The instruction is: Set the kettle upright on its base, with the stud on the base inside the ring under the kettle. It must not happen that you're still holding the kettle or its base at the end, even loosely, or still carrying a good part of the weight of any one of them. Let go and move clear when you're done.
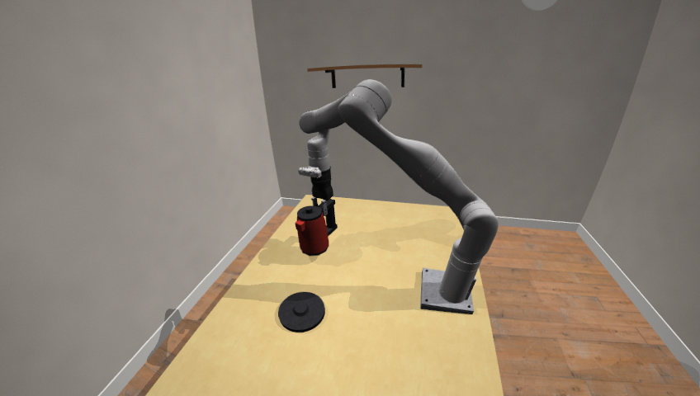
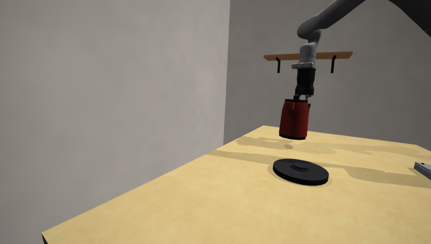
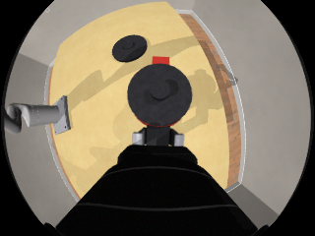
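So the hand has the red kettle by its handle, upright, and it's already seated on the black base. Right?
Not seated. The hand does hold the red kettle upright by its handle, but the exterior view shows it hanging in the air, apart from the black base, whose stud is uncovered.
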